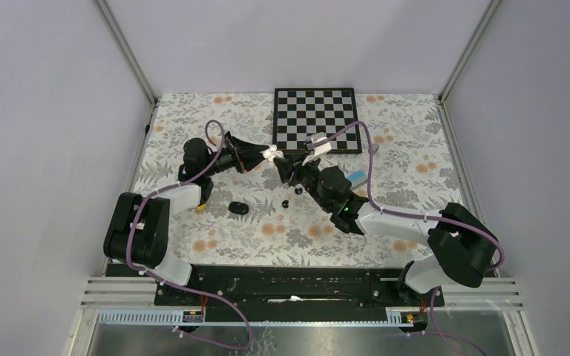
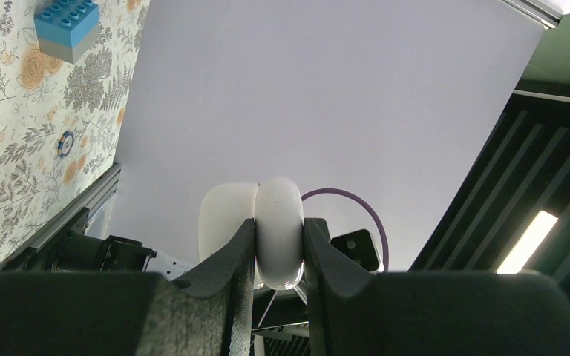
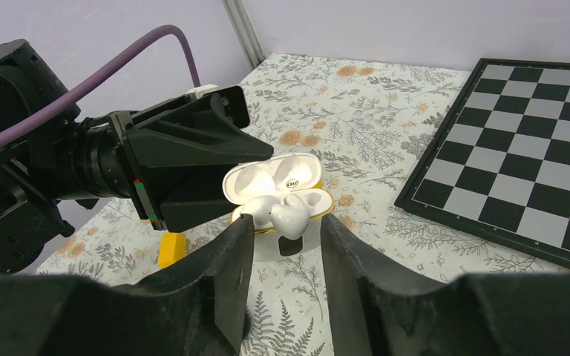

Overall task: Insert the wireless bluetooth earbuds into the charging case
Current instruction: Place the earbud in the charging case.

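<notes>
Step in hand, by my read: seating a white earbud (image 3: 291, 217) in the charging case (image 3: 271, 180). The case is mid-frame in the right wrist view, lid open, held up off the table (image 1: 178, 133). The left pincer (image 2: 280, 245) is pinching the case by its two sides, pads tight on it. The right pincer (image 3: 285, 231) is spread, with a finger either side of the bud and a gap showing on both. The bud lies on the lower half of the case, at its socket; can't tell if it is fully down. A second bud in the case is too unclear to call.

To do it well: hold the case level and steady with the left arm; lift the right arm straight out so neither finger clips the bud; if it sits proud, press down gently with one fingertip, not sideways; watch that the lid isn't knocked shut.

Surface: floral-print table; chessboard (image 1: 315, 119) at upper centre of the top view; blue brick (image 1: 356, 178) right of centre; dark oval thing (image 1: 238, 208) lower centre-left; yellow block (image 3: 169, 251) under the left pincer. Room: plain pale walls (image 1: 44, 111), metal posts in the far corners.
</notes>
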`<state>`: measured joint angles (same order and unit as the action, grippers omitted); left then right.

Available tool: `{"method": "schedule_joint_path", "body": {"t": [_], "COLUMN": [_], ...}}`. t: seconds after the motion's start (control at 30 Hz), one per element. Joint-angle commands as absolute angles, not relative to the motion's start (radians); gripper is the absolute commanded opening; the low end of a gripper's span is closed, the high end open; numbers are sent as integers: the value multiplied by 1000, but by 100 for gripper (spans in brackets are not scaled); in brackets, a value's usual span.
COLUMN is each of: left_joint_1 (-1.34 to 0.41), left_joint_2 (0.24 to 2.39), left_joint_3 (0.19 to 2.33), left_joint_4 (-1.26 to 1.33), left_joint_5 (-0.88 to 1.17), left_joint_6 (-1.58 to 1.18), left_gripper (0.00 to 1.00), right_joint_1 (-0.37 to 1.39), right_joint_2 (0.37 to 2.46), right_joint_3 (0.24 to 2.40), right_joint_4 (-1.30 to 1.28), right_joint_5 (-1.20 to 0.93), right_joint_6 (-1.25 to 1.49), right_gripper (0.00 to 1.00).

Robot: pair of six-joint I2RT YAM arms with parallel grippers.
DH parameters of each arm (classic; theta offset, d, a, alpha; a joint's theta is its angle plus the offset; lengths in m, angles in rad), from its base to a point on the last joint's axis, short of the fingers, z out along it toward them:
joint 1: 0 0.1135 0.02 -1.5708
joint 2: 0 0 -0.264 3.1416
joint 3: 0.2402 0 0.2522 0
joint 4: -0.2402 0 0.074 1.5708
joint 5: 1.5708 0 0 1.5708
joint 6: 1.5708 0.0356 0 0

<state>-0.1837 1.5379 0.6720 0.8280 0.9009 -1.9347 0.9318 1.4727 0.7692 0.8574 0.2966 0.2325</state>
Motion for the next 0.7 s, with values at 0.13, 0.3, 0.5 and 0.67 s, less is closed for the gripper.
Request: {"method": "schedule_joint_path", "body": {"t": [0.13, 0.3, 0.5, 0.67], "left_joint_1": [-184, -184, -183, -184], "left_joint_2": [1494, 1502, 1520, 1529], "left_joint_3": [696, 704, 711, 711], "left_joint_4": [885, 877, 865, 853], "left_joint_5": [912, 921, 950, 959], "left_joint_6": [-1915, -1887, -1847, -1813], "left_gripper": [0, 0, 0, 0], "right_joint_1": [945, 944, 943, 943], "right_joint_2": [1448, 1428, 1413, 1398], "right_joint_3": [803, 798, 804, 811], "right_joint_4": [876, 873, 868, 842], "right_joint_5": [334, 344, 363, 393], "right_joint_6": [219, 213, 200, 196], "right_gripper": [52, 59, 65, 79]}}
